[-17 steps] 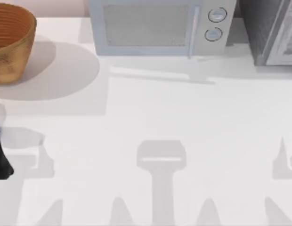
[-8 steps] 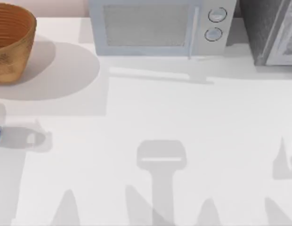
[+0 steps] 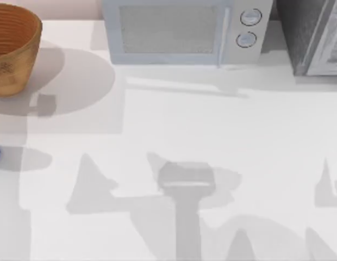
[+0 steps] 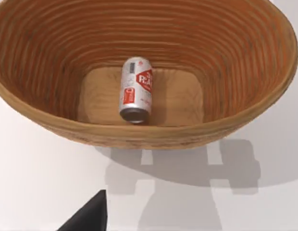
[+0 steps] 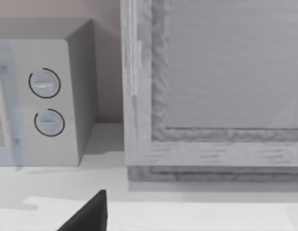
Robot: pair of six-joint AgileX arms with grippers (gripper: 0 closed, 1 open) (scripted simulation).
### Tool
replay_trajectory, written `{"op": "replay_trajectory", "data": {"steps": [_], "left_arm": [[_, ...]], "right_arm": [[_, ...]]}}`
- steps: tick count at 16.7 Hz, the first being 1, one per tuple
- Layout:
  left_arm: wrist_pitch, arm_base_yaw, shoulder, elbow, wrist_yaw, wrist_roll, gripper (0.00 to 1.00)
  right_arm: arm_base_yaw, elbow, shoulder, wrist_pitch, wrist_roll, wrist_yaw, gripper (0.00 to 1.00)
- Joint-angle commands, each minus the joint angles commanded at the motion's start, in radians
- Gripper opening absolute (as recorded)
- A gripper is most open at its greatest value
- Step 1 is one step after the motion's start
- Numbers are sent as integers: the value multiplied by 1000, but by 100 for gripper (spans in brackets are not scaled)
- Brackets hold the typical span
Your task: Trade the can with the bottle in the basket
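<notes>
Left wrist view has the can (image 4: pixel 136 90) lying untouched inside the basket (image 4: pixel 154 135), so the trade looks undone; jaw state cannot be told.

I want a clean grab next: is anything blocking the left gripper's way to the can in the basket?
Nothing visible does. The can lies on its side alone on the basket floor, and the left wrist view looks down into the open top past the near rim.

The large round woven wicker basket (image 3: pixel 13 46) stands at the table's (image 3: pixel 212 125) far left corner; the small white can with red markings (image 4: pixel 136 90) lies on its side on the basket's floor. The pale grey microwave (image 3: pixel 182 31) stands right of the basket, along the far edge
</notes>
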Motion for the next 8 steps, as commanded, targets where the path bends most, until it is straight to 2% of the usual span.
{"op": "replay_trajectory", "data": {"steps": [8], "left_arm": [[-354,67,743,722,105,68,100]], "right_arm": [[0,0,0,0,0,0,100]]}}
